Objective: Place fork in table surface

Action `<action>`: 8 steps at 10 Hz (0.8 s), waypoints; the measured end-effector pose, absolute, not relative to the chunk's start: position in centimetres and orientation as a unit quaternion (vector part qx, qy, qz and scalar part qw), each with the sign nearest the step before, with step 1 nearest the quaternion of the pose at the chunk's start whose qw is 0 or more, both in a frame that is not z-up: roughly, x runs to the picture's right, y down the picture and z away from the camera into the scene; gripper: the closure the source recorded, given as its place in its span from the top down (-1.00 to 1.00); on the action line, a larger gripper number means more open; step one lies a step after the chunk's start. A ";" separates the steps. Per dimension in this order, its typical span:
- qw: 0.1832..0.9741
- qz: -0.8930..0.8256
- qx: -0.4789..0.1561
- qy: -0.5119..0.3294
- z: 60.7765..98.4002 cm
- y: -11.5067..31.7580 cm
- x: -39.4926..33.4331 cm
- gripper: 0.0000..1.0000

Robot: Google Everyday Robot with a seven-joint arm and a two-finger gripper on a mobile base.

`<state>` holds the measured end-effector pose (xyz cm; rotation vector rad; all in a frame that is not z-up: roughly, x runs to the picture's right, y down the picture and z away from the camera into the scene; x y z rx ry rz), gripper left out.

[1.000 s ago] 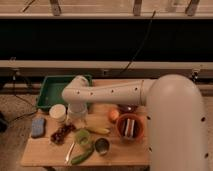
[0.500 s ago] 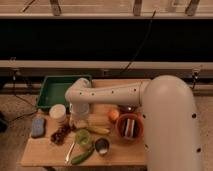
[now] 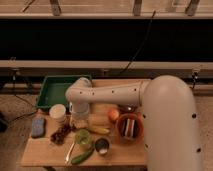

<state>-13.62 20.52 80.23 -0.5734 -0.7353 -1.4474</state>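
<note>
End effector (image 3: 80,119) half-hidden over table surface (image 3: 45,151)

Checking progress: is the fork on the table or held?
On the table: fork lies flat beside the cucumber; gripper hangs farther back, by the banana.

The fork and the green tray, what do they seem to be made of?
The fork: probably metal, thin with silvery-grey sheen. The green tray: probably plastic, uniform green, moulded rim. The gripper hangs over the table, behind the fork.
</note>
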 end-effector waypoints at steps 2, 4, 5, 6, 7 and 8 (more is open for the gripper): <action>0.647 -0.640 -0.252 -0.328 79.9 20.8 -14.0 0.13; 0.643 -0.643 -0.254 -0.331 79.7 21.2 -14.2 0.12; 0.640 -0.644 -0.256 -0.333 79.6 21.7 -14.2 0.12; 0.638 -0.645 -0.257 -0.334 79.6 22.0 -14.2 0.12; 0.635 -0.646 -0.259 -0.334 79.5 22.2 -14.2 0.12; 0.634 -0.646 -0.261 -0.336 79.5 22.6 -14.2 0.12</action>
